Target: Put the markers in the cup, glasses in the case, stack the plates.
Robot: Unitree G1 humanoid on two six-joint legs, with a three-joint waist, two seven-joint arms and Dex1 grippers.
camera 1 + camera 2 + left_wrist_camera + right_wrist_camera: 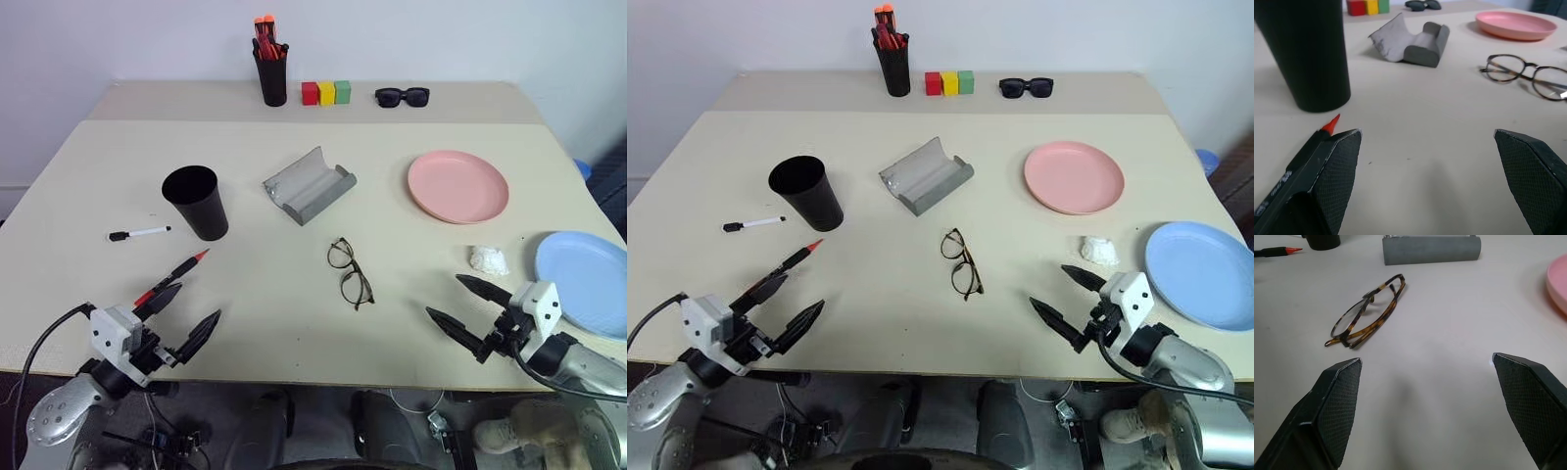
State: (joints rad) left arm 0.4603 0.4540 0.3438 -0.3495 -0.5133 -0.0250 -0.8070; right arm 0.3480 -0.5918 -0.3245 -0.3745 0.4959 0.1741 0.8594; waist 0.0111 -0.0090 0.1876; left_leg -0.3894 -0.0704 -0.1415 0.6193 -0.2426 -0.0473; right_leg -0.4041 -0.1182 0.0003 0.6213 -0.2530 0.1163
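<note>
A black-and-red marker (pixel 173 277) lies at the front left, its near end beside my open left gripper (pixel 186 315). Farther left rests a white marker with a black cap (pixel 138 233), next to the wide black cup (pixel 197 202). The grey case (pixel 309 184) lies open mid-table. Thin round glasses (pixel 350 272) sit folded in front of it. A pink plate (pixel 458 186) is at the right and a light blue plate (pixel 586 279) at the far right edge. My right gripper (pixel 462 302) hangs open near the front edge, empty, right of the glasses.
At the back stand a tall black pen holder (pixel 271 70) with orange-red pens, three coloured blocks (pixel 326 93) and black sunglasses (pixel 403 96). A crumpled white wad (pixel 489 259) lies between my right gripper and the blue plate. The table's front edge runs just under both grippers.
</note>
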